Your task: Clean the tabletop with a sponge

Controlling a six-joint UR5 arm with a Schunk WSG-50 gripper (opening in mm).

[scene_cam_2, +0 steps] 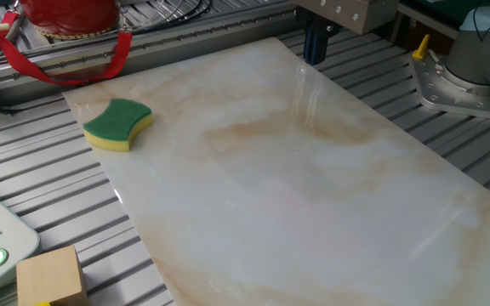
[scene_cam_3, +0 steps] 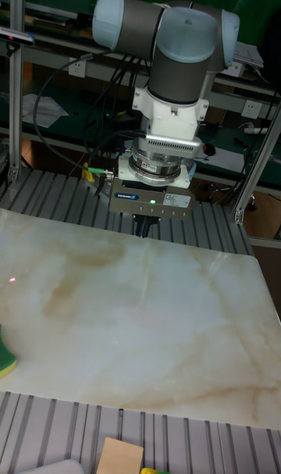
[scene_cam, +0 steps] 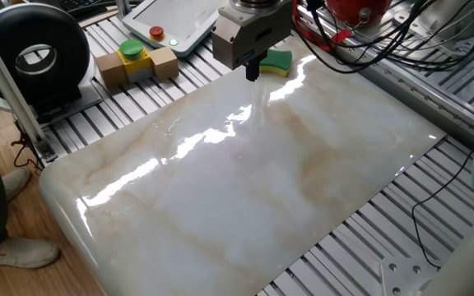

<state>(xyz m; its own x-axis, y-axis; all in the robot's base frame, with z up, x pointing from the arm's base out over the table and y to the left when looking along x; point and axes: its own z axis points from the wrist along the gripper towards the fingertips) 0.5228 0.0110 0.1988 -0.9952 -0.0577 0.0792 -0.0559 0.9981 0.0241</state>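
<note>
Claw [scene_cam: 253, 72] first: from one fixed view I see its dark fingers pressed together, gripping nothing, hanging over the far edge of the tabletop [scene_cam: 245, 181]. Just behind it in this picture sits the sponge [scene_cam: 277, 62], green side up, though that closeness looks to me like a trick of the angle.

From the other fixed view the gap is plain. My claw [scene_cam_2: 314, 47] sits at one far corner of the tabletop [scene_cam_2: 313, 195], while the sponge [scene_cam_2: 117, 123] lies well apart from it at the opposite side, straddling the slab's edge where it meets the grey slats [scene_cam_2: 49, 200]. Nothing stands between them.

From the tall fixed view, my claw [scene_cam_3: 145, 228] points straight down at the back edge of the tabletop [scene_cam_3: 140, 326], fingers narrow and empty, and only a sliver of the sponge [scene_cam_3: 5, 358] shows at the left border.

I judge that I'm at the very start: the sponge isn't picked up and no wiping is under way. Next I'd need to travel across to the sponge, spread the fingers, and descend squarely over it.
</note>
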